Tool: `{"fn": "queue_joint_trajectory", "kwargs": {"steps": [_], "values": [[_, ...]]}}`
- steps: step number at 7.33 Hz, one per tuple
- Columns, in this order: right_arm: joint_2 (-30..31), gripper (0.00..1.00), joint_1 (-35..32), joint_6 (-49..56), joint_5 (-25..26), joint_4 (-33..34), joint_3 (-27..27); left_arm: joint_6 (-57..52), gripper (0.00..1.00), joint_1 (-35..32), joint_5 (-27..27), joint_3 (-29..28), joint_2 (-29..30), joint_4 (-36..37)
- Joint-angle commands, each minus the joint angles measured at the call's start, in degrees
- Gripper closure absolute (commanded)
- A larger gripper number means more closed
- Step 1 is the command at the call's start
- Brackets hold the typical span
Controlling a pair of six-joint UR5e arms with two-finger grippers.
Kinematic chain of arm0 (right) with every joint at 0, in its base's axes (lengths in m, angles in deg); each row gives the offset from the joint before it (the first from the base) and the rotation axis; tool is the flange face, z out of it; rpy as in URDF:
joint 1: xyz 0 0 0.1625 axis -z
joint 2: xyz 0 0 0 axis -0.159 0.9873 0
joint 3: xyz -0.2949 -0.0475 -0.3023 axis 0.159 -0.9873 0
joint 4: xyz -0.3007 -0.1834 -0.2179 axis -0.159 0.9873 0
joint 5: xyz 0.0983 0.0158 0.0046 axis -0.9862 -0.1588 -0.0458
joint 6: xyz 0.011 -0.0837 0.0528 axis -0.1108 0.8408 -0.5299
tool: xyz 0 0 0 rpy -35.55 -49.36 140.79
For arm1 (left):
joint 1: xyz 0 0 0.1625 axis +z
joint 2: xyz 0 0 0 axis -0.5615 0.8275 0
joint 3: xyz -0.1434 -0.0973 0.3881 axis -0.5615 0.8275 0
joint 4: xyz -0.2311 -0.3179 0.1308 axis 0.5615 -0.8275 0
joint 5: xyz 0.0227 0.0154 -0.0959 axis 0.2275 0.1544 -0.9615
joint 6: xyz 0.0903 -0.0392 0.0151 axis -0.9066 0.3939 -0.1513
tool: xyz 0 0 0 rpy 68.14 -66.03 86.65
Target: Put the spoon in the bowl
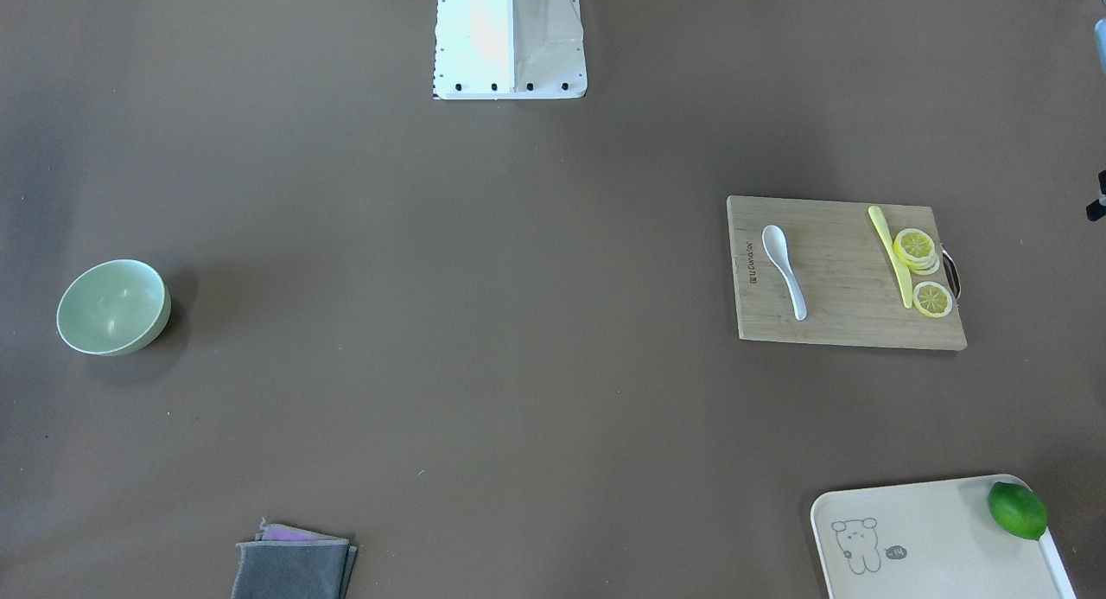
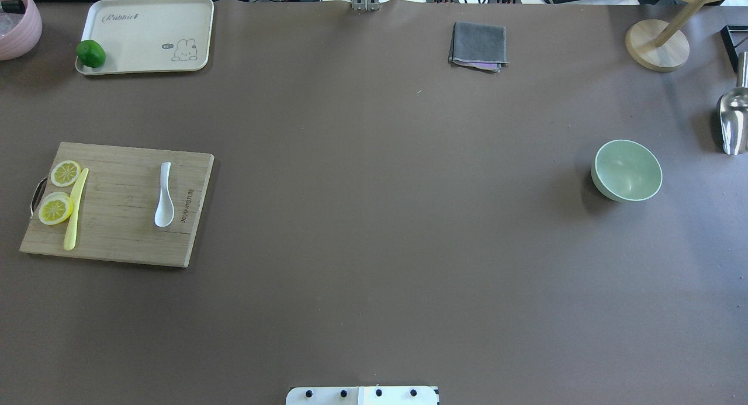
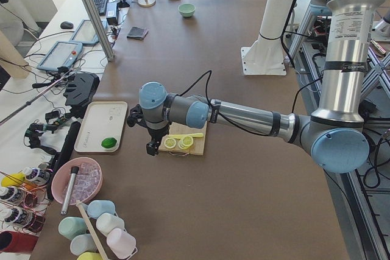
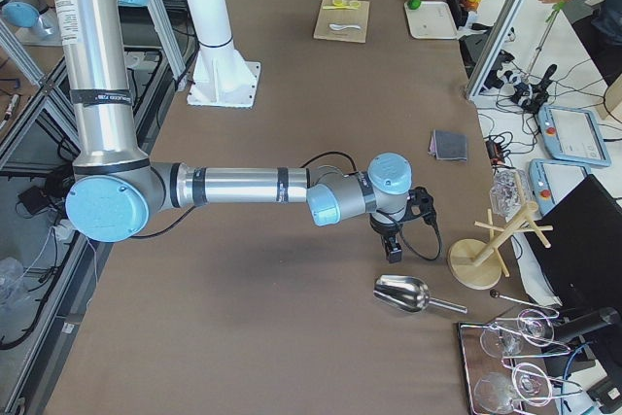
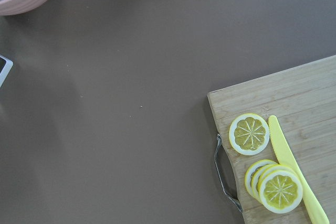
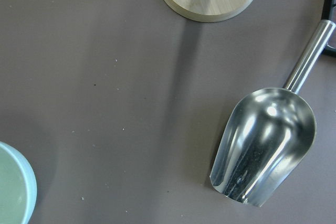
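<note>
Past the lemon slices [image 2: 56,208] and yellow knife [image 2: 75,209] from the left claw [image 3: 151,148], the spoon [image 2: 164,196] lies on the cutting board [image 2: 117,218]; bowl [image 2: 626,170] sits by the right claw [image 4: 393,250]. Can't tell either claw's state. Spoon looks light, stiff, glossy-slippery, chippable, so I'd pinch the handle.

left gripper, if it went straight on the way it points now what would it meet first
Pointing down, the left gripper would probably meet bare table beside the handle end of the cutting board. Depth is unclear, so the board's edge is possible.
</note>
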Motion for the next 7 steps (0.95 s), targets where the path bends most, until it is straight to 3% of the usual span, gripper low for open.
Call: {"fn": "queue_joint_trajectory", "kwargs": {"steps": [1, 4, 5, 7], "values": [[0.06, 0.0, 2.23, -2.44, -0.18, -0.01, 2.38, 0.03, 0.01, -0.03, -0.15, 1.15, -0.22, -0.09], [0.06, 0.0, 13.28, -21.76, 0.96, -2.18, 5.73, 3.28, 0.03, 0.14, -0.15, 1.32, 0.65, -0.53], [0.06, 0.01, 16.19, -23.54, 3.31, -5.94, 4.25, 3.36, 0.03, 0.14, -0.24, 1.5, 0.66, -0.7], [0.06, 0.03, 17.97, -23.73, 3.25, -7.48, 1.61, 6.07, 0.03, 0.14, -4.25, 1.24, 0.66, -0.53]]}}
